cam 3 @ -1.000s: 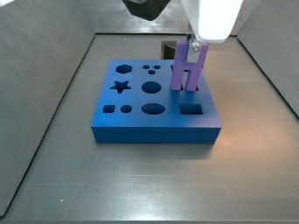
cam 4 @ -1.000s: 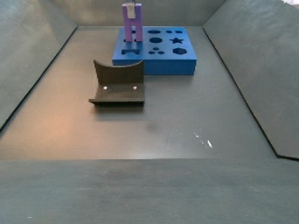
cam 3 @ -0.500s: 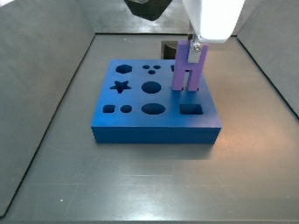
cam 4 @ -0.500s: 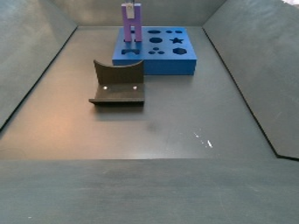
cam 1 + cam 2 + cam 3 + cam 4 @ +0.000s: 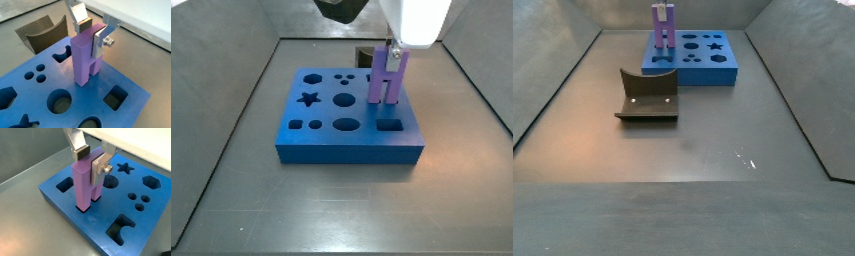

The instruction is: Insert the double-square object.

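Grey worktop [image 5: 700,150] lies bare around the rig. Nothing has shifted over the last second: the pincer [image 5: 93,31] stays clamped on the upright double-square object [image 5: 85,56], whose foot sits at the mouth of the blue block's [image 5: 107,218] slot directly below, suggesting insertion is stalled or not yet begun.

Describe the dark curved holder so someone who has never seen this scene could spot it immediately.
Start at the big blue block with shaped holes. On the grey floor beside it sits the dark brown-grey curved holder, apart from the gripper clamping the upright purple double-square peg. Alone here, it is scooped like a cradle.
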